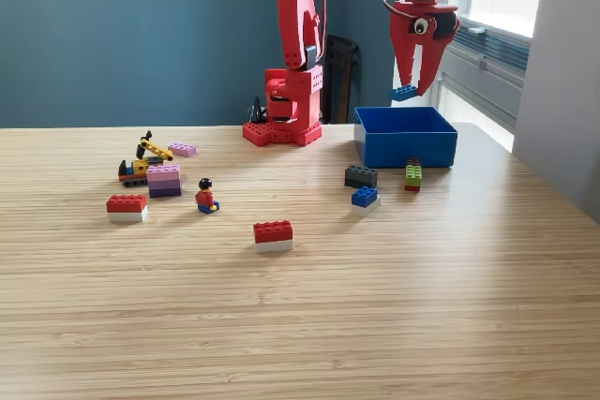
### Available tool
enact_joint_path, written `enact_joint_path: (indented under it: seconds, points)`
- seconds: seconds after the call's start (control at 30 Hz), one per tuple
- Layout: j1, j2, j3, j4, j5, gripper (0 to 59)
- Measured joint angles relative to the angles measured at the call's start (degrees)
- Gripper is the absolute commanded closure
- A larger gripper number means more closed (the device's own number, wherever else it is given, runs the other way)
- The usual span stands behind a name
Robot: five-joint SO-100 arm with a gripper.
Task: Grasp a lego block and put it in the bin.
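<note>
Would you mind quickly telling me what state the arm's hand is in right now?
Red hand: closed on a small blue lego block, held in the air above the blue rectangular plastic bin.

air above the bin is open – bricks crowd its front
</note>
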Motion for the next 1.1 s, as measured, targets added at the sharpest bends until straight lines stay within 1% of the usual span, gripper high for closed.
enact_joint_path:
  seconds: [0.03, 0.07, 0.2, 0.27, 0.33, 0.37, 0.47, 0.53, 0.57, 0.6, 0.67, 0.73, 0.9, 1.1]
  points:
    - [-0.35, 0.0, 0.0, 0.0, -0.09, 58.3]
    - [-0.44, 0.0, 0.0, 0.0, -0.18, 55.8]
    - [-0.35, 0.0, 0.0, 0.0, -0.44, 40.0]
    - [-0.44, 0.0, 0.0, 0.0, -0.44, 34.2]
    - [-0.44, 0.0, 0.0, 0.0, -0.44, 31.3]
    - [-0.44, 0.0, 0.0, 0.0, -0.44, 30.8]
    - [-0.44, 0.0, 0.0, 0.0, -0.44, 32.4]
    - [-0.44, 0.0, 0.0, 0.0, -0.44, 35.4]
    - [-0.44, 0.0, 0.0, 0.0, -0.44, 38.5]
    - [-0.35, 0.0, 0.0, 0.0, -0.44, 42.8]
    - [0.18, 0.0, 0.0, 0.0, -0.44, 53.0]
    - [1.85, 0.0, 0.0, 0.0, -0.44, 58.3]
    - [9.58, 0.0, 0.0, 0.0, -3.52, 58.5]
    - [26.72, 0.0, -0.97, 0.0, -10.28, 58.5]
